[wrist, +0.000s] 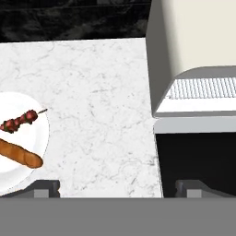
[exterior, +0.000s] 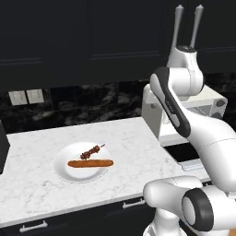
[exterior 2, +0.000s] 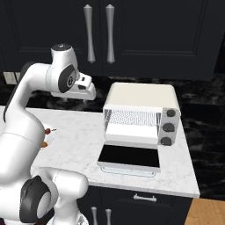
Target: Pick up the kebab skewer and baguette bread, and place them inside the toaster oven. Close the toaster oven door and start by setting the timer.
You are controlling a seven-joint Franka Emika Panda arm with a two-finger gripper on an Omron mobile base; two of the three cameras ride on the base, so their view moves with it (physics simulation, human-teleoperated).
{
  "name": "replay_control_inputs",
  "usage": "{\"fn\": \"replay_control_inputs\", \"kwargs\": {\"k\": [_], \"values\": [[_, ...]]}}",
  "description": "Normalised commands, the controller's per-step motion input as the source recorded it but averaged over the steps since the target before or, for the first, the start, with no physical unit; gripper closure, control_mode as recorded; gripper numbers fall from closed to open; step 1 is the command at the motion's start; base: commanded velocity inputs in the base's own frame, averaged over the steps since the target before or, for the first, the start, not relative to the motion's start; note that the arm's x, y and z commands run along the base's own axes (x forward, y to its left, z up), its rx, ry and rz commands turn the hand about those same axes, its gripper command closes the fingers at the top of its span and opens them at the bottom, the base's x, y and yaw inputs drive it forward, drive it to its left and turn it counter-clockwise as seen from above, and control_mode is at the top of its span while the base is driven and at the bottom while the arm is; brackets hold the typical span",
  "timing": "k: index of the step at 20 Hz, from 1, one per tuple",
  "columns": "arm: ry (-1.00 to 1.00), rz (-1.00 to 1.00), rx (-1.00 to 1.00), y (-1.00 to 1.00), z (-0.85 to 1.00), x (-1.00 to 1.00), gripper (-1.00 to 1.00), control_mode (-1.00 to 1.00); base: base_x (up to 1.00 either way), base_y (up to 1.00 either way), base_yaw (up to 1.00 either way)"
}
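Kebab skewer (exterior: 91,151) and baguette bread (exterior: 90,163) lie side by side on a round white plate (exterior: 63,171), left of centre in the left base view. The skewer, threaded with dark red chunks, sits just behind the longer orange-brown loaf; whether the two touch is hard to tell. In the hand view the same plate shows at the left edge, with the skewer (wrist: 19,121) above the baguette (wrist: 19,154).

The plate rests on a white marbled desk (exterior: 115,138). Well apart from it, toward the right of that view, stands the toaster oven (exterior 2: 141,115), a cream-white box with three dark knobs (exterior 2: 167,127) stacked down its right side. The toaster oven door (exterior 2: 129,157) is folded down flat in front of it, dark glass facing up, and the wire rack (exterior 2: 133,117) is visible inside the open mouth.

The white robot arm (exterior: 203,133) rises at the lower right of the left base view and bends back over the desk. Its fingers (wrist: 117,188) hang high above the bare stretch of desk between plate and oven, spread wide apart and holding nothing.

Black cabinets with pale bar handles (exterior 2: 99,33) fill the wall above, and a dark marbled backsplash (exterior: 92,103) runs behind the desk, with pale wall sockets (exterior: 26,97) at the far left.
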Motion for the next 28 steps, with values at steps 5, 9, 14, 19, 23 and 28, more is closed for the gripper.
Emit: {"fn": "replay_control_inputs", "kwargs": {"k": [5,9,14,19,23,28], "values": [[0.0,0.0,0.0,0.0,0.0,0.0,-1.0,1.0,0.01,0.0,0.0],[-0.05,0.01,0.0,-0.5,0.0,-0.4,-1.0,-1.0,0.0,0.0,0.0],[-0.03,0.06,0.0,-1.0,0.0,-0.34,-1.0,-1.0,0.0,0.0,0.0],[-0.09,0.06,0.0,-0.89,-0.14,0.02,-1.0,-1.0,0.0,0.0,0.0],[-0.11,0.06,0.0,-0.62,-0.29,0.3,-1.0,-1.0,0.0,0.0,0.0],[-0.06,0.02,0.0,-0.35,-0.28,0.4,-1.0,-1.0,0.0,0.0,0.0]]}}
